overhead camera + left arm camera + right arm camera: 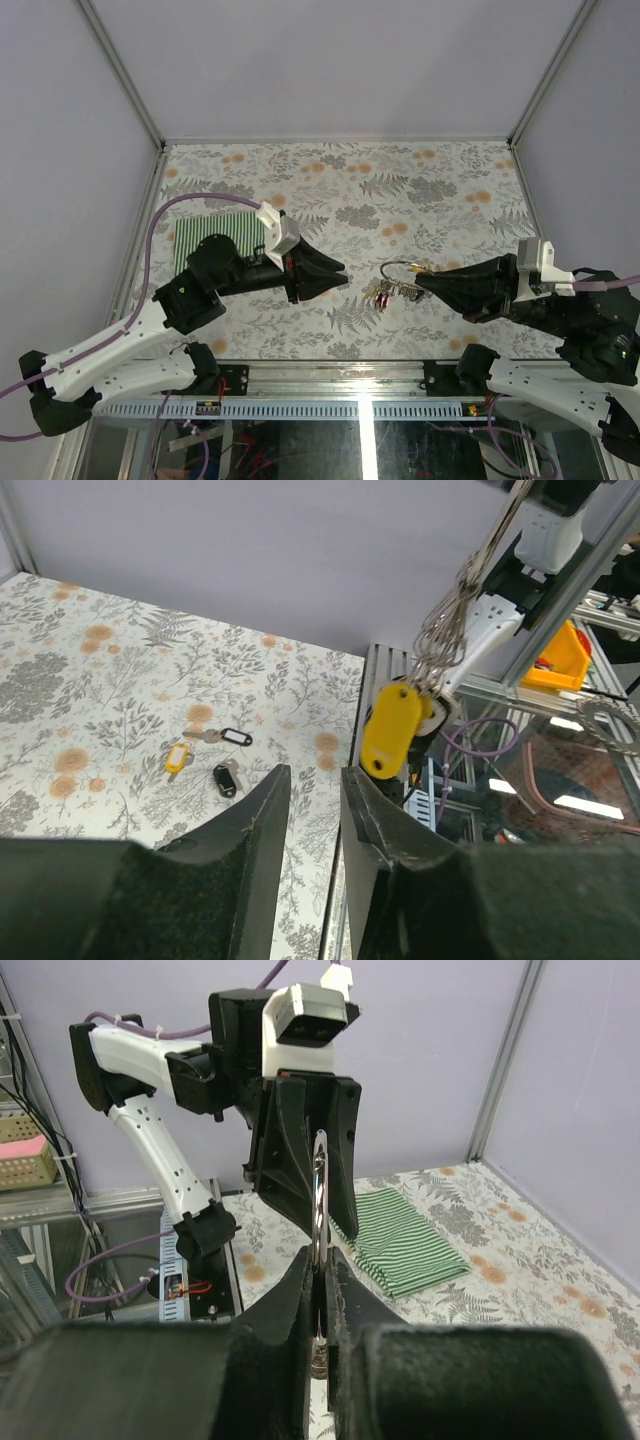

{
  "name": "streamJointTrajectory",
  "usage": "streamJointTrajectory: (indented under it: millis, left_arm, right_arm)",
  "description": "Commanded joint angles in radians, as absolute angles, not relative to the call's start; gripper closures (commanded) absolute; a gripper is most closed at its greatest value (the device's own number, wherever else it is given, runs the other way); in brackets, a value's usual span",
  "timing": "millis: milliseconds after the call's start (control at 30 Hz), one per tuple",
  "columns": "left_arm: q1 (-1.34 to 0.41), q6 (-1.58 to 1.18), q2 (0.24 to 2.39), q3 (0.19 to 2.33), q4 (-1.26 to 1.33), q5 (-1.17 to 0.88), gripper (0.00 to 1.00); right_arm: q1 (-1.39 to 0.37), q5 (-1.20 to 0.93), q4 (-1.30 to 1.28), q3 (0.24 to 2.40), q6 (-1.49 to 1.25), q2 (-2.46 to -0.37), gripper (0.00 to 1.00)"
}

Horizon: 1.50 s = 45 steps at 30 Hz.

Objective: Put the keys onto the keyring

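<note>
My right gripper (pixel 422 283) is shut on the keyring (pixel 398 267), a thin silver wire loop held above the table. In the right wrist view the keyring (pixel 319 1185) stands edge-on between the right gripper's (pixel 320 1260) fingertips. In the left wrist view the wire loops (pixel 450 620) hang with a yellow tag (pixel 392 730) on them. My left gripper (pixel 338 280) is open and empty, facing the ring from the left, and it also shows in its own view (pixel 315 780). Loose keys (pixel 380 293) lie on the table between the grippers: a yellow-tagged key (pixel 177 757), a black-tagged key (pixel 236 736) and a black-headed key (pixel 225 778).
A folded green-striped cloth (pixel 220 238) lies at the left behind the left arm, and also shows in the right wrist view (pixel 400 1235). The floral table (pixel 400 190) is bounded by frame posts and walls. The metal rail (pixel 350 378) runs along the near edge.
</note>
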State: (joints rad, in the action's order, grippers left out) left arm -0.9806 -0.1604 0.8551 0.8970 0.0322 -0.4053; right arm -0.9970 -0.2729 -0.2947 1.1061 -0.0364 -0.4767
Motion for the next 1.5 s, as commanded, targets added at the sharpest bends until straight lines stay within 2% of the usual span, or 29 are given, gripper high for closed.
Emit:
streamJointTrajectory:
  millis: [0,100,267,567,867,967,1167,1267,1367,1467]
  left_arm:
    - [-0.976,-0.178,0.865,0.952,0.125,-0.46,0.7]
    - [-0.976,-0.172,0.88,0.997,0.124,-0.493,0.65]
    - [-0.976,-0.158,0.908,1.049,0.121,-0.548,0.51]
    - [-0.977,-0.141,0.949,1.109,0.113,-0.589,0.46]
    - [-0.98,-0.116,0.994,1.124,0.094,-0.591,0.47]
    - [-0.979,-0.103,1.003,1.133,0.078,-0.595,0.54]
    - [-0.979,-0.097,1.001,1.136,0.076,-0.598,0.86]
    - [-0.98,-0.097,0.992,1.137,0.072,-0.599,0.96]
    - [-0.98,-0.101,0.981,1.142,0.061,-0.588,1.0]
    - [-0.979,-0.102,0.969,1.152,0.043,-0.573,1.0]
  right_arm:
    - [-1.003,-0.254,-0.274,1.128,-0.032,-0.48,1.0]
    - [-1.004,-0.261,-0.302,1.125,-0.025,-0.488,1.0]
    - [-1.003,-0.293,-0.316,1.118,-0.023,-0.511,1.0]
    - [-1.003,-0.339,-0.284,1.098,-0.023,-0.561,1.0]
    - [-1.004,-0.365,-0.215,1.071,-0.04,-0.599,1.0]
    - [-1.005,-0.367,-0.205,1.068,-0.045,-0.611,1.0]
    - [-1.003,-0.368,-0.203,1.069,-0.043,-0.629,1.0]
    - [-1.004,-0.368,-0.196,1.071,-0.046,-0.631,1.0]
    - [-1.003,-0.371,-0.19,1.074,-0.05,-0.633,1.0]
    - [-1.003,-0.368,-0.194,1.077,-0.046,-0.625,0.88]
